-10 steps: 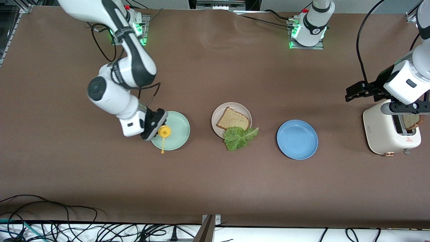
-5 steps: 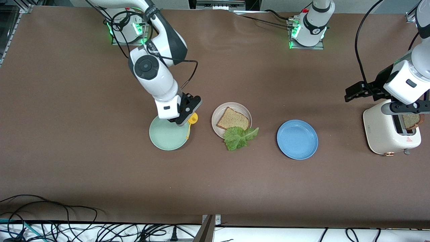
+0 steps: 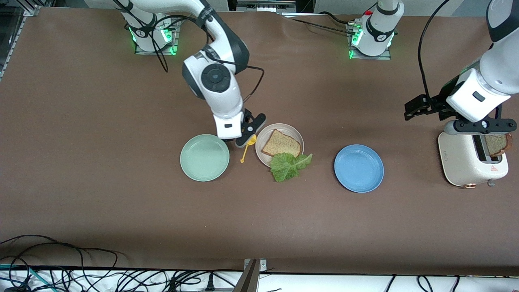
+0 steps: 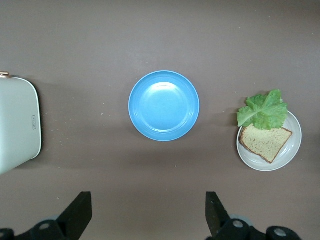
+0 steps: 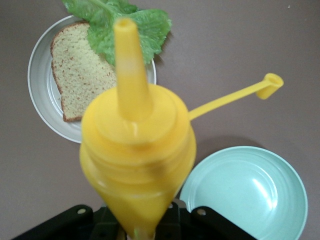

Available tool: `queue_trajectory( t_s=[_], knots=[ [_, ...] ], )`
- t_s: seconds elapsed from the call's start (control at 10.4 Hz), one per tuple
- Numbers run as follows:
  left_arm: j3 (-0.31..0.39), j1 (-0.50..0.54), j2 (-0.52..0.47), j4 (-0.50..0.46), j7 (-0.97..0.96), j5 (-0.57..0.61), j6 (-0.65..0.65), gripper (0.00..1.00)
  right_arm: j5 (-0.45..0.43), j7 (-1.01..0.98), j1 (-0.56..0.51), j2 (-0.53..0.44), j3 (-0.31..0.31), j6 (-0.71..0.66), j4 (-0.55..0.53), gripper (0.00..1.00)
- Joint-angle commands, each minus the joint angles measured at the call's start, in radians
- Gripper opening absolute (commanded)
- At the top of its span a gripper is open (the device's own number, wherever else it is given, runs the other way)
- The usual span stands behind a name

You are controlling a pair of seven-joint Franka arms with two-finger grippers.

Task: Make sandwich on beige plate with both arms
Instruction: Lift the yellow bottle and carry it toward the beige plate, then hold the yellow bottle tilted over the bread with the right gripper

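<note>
On the brown desk [image 3: 81,182], starting from the right arm's end, there is first the mint green plate [image 3: 204,157], which carries nothing. Just beside it, the right tool [image 3: 245,136] hangs over the gap between the green plate and the beige plate [image 3: 265,137]. This tool is clenched around a small yellow squeeze bottle [image 3: 251,140], held with its nozzle pointing up; the little cap [image 5: 273,79] dangles on its thin strap beside the nozzle. In the right wrist view the bottle [image 5: 137,155] fills the middle, with the beige plate [image 5: 45,107] and the green plate [image 5: 245,192] under it.

Next comes the beige plate, in the middle of the desk. One slice of brown bread [image 3: 281,143] lies flat on it. A ruffled green lettuce leaf [image 3: 288,165] rests partly on the edge of the bread nearer to the front camera and partly over the rim of the plate, onto the desk.

Further toward the left arm's end is the blue plate [image 3: 359,168], also bare. Near the end of the desk stands a cream toaster [image 3: 462,160], and a second slice of bread [image 3: 496,144] sticks up from its slot. The left tool [image 4: 147,215] is high over the bare desk behind the blue plate, and its fingers [image 4: 79,212] are spread wide apart, grasping nothing.
</note>
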Motion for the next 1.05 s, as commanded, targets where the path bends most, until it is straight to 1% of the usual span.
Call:
queue_trajectory(
  t_s=[0.0,0.19,0.29,0.58,0.77,0.96],
  knots=[
    [-0.002,-0.005,0.000,0.013,-0.006,-0.005,-0.008,1.00,-0.025,0.053,0.067,0.093,-0.051,-0.054,0.122,0.00],
    [-0.001,-0.015,0.000,0.013,-0.006,-0.005,-0.007,1.00,-0.024,0.077,0.127,0.178,-0.094,-0.124,0.227,0.00],
    [-0.001,-0.017,0.002,0.013,-0.006,-0.005,-0.005,1.00,-0.025,0.082,0.144,0.204,-0.105,-0.146,0.248,0.00],
    [0.001,-0.017,0.003,0.013,-0.005,-0.006,0.025,1.00,-0.036,0.080,0.184,0.242,-0.124,-0.161,0.256,0.00],
    [0.002,-0.015,0.003,0.014,-0.003,-0.008,0.029,1.00,-0.050,0.062,0.206,0.290,-0.148,-0.268,0.337,0.00],
    [0.001,-0.015,0.003,0.014,-0.003,-0.009,0.029,1.00,-0.079,0.008,0.207,0.298,-0.148,-0.328,0.347,0.00]
  ],
)
